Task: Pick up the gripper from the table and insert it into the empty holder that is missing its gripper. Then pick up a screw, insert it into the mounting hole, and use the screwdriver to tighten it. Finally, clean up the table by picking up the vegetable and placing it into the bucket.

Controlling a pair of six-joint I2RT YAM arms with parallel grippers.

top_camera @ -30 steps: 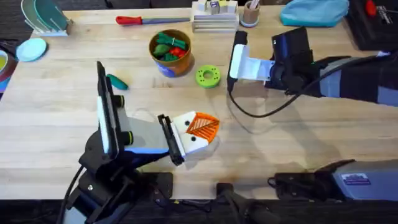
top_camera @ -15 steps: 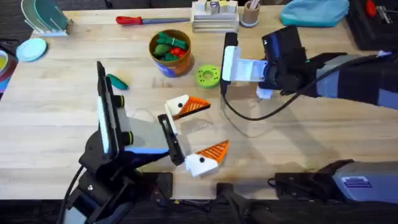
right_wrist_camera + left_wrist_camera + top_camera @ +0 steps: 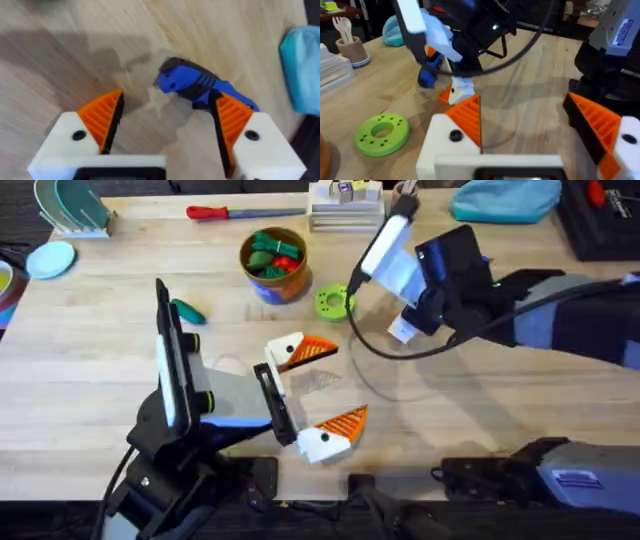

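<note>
The blue screwdriver [image 3: 200, 85] lies on the wooden table just past my right gripper [image 3: 167, 122]. That gripper is open, and its orange pad [image 3: 232, 120] is next to the tool's handle. In the left wrist view the screwdriver [image 3: 427, 75] shows under the right arm. My left gripper [image 3: 318, 392] is open above the table's middle and holds nothing. The dark green vegetable [image 3: 188, 311] lies left of the bucket [image 3: 273, 265], which holds green and red toy vegetables. The loose gripper, the holder and the screw are out of view.
A lime-green ring disc [image 3: 334, 302] lies right of the bucket, close to the right arm [image 3: 450, 275]. A red-handled tool [image 3: 225, 212], a stack of trays [image 3: 345, 210], a cup [image 3: 403, 202] and a blue cloth [image 3: 505, 200] line the far edge. A black cable [image 3: 400, 352] loops under the right arm.
My left gripper has opened from shut. The right arm has shifted left and its wrist has tilted toward the far edge.
</note>
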